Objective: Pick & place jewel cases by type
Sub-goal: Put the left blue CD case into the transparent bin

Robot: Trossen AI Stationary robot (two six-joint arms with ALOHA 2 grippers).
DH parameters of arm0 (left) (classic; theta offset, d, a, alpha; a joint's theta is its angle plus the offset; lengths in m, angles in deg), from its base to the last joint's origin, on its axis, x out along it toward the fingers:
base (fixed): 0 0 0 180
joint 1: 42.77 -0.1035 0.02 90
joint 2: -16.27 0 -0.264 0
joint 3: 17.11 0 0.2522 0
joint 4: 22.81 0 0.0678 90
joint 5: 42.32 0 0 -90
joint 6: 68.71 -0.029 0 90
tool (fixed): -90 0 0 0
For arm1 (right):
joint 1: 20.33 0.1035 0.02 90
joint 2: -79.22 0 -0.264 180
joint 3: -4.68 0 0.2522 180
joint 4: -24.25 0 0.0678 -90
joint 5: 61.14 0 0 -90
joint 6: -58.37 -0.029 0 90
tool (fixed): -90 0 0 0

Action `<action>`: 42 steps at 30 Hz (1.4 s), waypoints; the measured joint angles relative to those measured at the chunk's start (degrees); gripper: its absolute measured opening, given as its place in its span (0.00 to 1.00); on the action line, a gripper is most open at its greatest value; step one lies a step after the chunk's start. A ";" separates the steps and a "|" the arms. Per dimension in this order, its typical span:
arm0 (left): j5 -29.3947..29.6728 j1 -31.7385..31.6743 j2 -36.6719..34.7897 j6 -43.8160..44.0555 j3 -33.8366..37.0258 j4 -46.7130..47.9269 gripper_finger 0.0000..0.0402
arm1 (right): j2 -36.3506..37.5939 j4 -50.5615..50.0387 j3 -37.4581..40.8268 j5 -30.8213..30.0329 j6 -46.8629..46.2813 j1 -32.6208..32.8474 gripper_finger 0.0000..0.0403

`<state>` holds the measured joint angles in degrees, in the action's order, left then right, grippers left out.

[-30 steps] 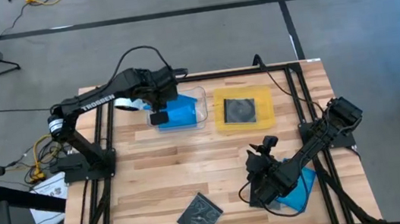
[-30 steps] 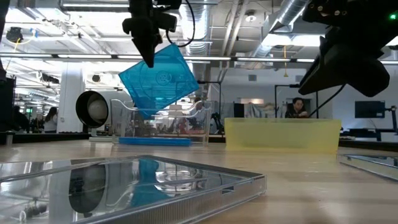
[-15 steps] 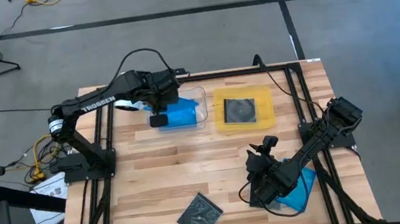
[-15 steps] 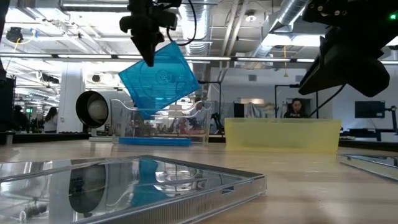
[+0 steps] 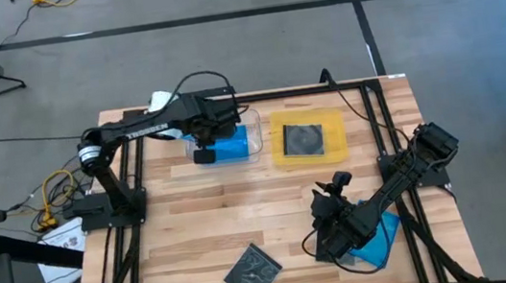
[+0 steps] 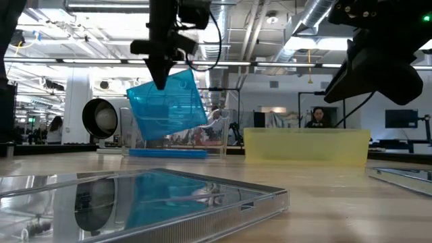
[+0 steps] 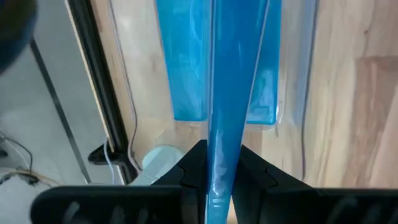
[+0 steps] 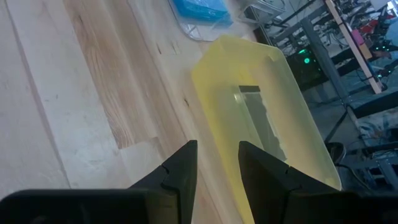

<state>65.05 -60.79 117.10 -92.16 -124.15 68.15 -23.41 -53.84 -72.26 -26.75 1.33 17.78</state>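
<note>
A: So, starting at the left: the left gripper (image 5: 204, 153) has dipped a little and still hangs over the clear tray (image 5: 255, 138), clamped on a blue jewel case (image 6: 167, 104).

B: Before, that case tilted corner-down. Now it hangs squarer and lower, its bottom edge inside the tray, above the blue case (image 7: 186, 68) lying flat there.

A: Middle front, a grey-clear case (image 5: 253, 271) lies on the table (image 5: 185, 217), unmoved. The yellow tray (image 5: 336, 146) holds one dark-disc case (image 5: 303, 139).

B: Right side: the right gripper (image 5: 319, 188) hasn't shifted, fingers narrowly apart and empty, beside another blue case (image 5: 380, 242) near the table's edge.
</note>
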 joint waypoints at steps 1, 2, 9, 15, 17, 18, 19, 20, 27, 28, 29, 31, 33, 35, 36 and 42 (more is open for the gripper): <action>-0.34 -0.04 0.55 0.00 0.00 0.16 0.10 | 0.00 -0.04 0.02 0.01 0.00 0.00 0.28; -0.54 -0.14 1.08 -0.09 0.00 0.29 0.10 | 0.00 -0.04 0.02 0.00 0.00 0.00 0.28; -2.68 -0.42 2.50 -1.00 -0.72 1.45 0.10 | 0.00 0.00 0.02 -0.01 0.02 0.00 0.28; -3.59 -0.40 2.47 0.35 -0.74 2.72 0.10 | 0.00 0.00 0.02 -0.10 0.00 0.00 0.28; -3.07 -0.26 2.47 1.05 -0.74 2.24 0.10 | 0.00 0.00 0.02 -0.10 0.00 0.00 0.28; -2.39 -0.22 2.47 1.41 -0.74 1.91 0.10 | 0.00 0.02 0.02 -0.11 0.00 0.00 0.28; -1.49 -0.17 2.47 1.65 -0.74 1.55 0.10 | 0.00 0.02 0.02 -0.12 0.01 0.00 0.28; -0.74 -0.05 2.47 1.97 -0.74 1.30 0.10 | 0.00 0.02 0.02 -0.10 0.02 0.00 0.28; -3.32 0.00 2.47 2.89 -0.74 1.35 0.10 | 0.00 0.04 0.02 -0.05 0.01 0.00 0.28; -4.00 0.02 2.47 2.48 -0.74 1.41 0.10 | 0.00 0.04 0.02 -0.05 0.02 0.00 0.28; -4.26 0.02 2.47 1.94 -0.74 1.39 0.10 | 0.00 0.04 0.02 -0.05 0.02 0.00 0.28; -4.37 0.02 2.47 1.00 -0.74 1.51 0.10 | 0.00 0.04 0.02 -0.05 0.02 0.00 0.28; -4.66 0.02 2.47 -0.43 -0.74 2.06 0.10 | 0.00 0.04 0.02 -0.05 0.02 0.00 0.28; -5.03 -0.01 2.47 -1.96 -0.74 2.44 0.10 | 0.00 0.04 0.02 -0.05 0.01 0.00 0.28; -5.00 -0.03 2.47 -2.71 -0.74 2.81 0.10 | 0.00 0.04 0.02 -0.05 0.01 0.00 0.28; -5.16 -0.02 2.45 -3.90 -0.74 3.17 0.10 | 0.00 0.07 0.02 -0.10 0.01 0.00 0.28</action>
<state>59.89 -60.81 119.56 -96.05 -124.89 71.32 -23.41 -53.78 -72.24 -26.84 1.34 17.78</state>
